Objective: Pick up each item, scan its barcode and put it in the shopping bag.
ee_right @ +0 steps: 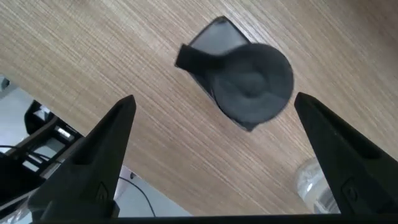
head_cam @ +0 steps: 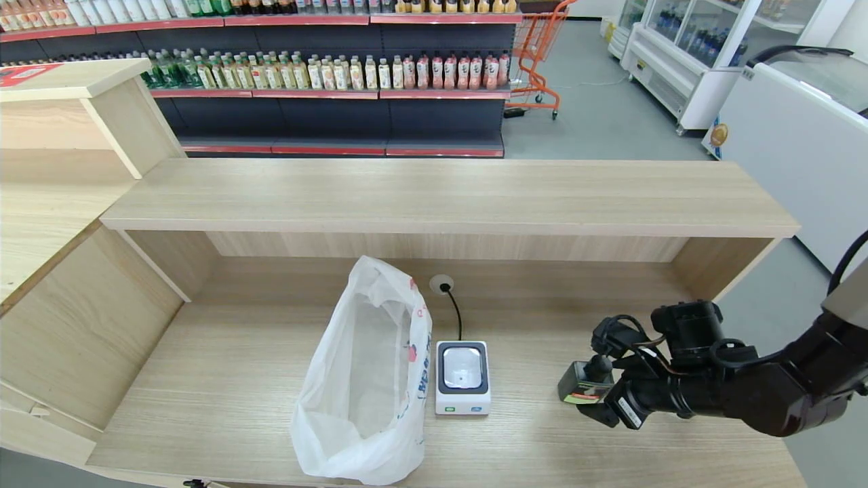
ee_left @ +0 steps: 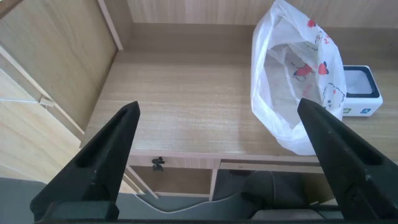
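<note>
While right pincer gapes, item seemingly beneath

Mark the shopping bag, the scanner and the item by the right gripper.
shopping bag [head_cam: 320,417], head view, outer side wall
scanner [head_cam: 462,371], head view, glass window
item [ee_right: 252,84], right wrist view, round dark cap

**Small grocery shop, checkout desk**

Light wood-grain checkout counter in front. On its lower desk: white boxy barcode scanner with dark glass window, and just beside it a thin white plastic shopping bag. Beyond the counter: dark shelving with red edge strips carrying rows of plastic drink bottles, orange wire shopping trolley, white glass-door drinks cooler, white chest freezer.
</note>
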